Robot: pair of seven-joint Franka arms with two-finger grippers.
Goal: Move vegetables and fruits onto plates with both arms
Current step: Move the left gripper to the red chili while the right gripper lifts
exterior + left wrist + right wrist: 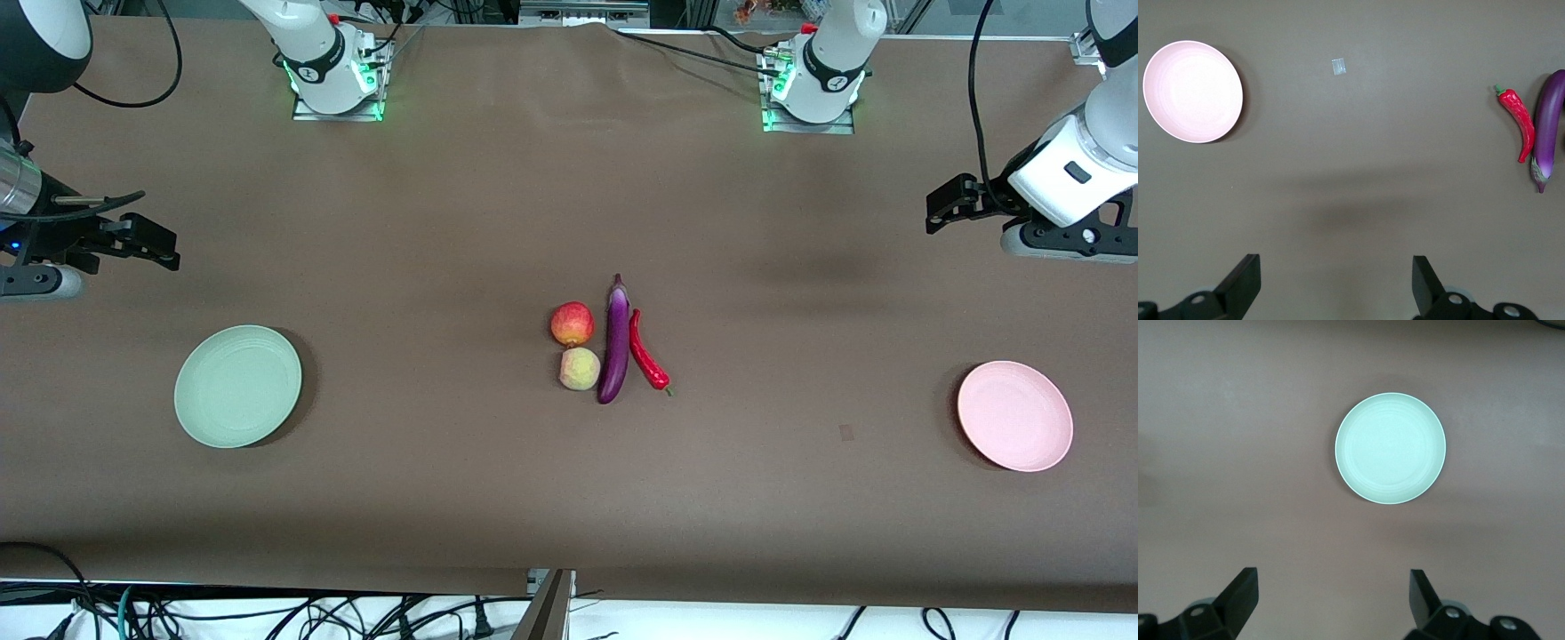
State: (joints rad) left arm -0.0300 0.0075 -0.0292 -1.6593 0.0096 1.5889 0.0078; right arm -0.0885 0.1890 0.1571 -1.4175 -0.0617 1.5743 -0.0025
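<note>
A purple eggplant [614, 342] lies mid-table with a red chili pepper [647, 352] beside it toward the left arm's end. A red-orange apple [572, 324] and a paler peach [579, 369] lie beside the eggplant toward the right arm's end. The mint green plate [237, 385] is at the right arm's end, the pink plate [1014, 415] at the left arm's end. My right gripper [156, 242] is open and empty, high above bare table near the green plate [1391, 447]. My left gripper [944, 204] is open and empty, high near the pink plate [1193, 91]. The left wrist view shows the chili [1518, 120] and eggplant [1546, 127].
A small pale patch [846, 432] marks the brown table cover between the vegetables and the pink plate; it also shows in the left wrist view [1339, 67]. Cables hang along the table edge nearest the front camera.
</note>
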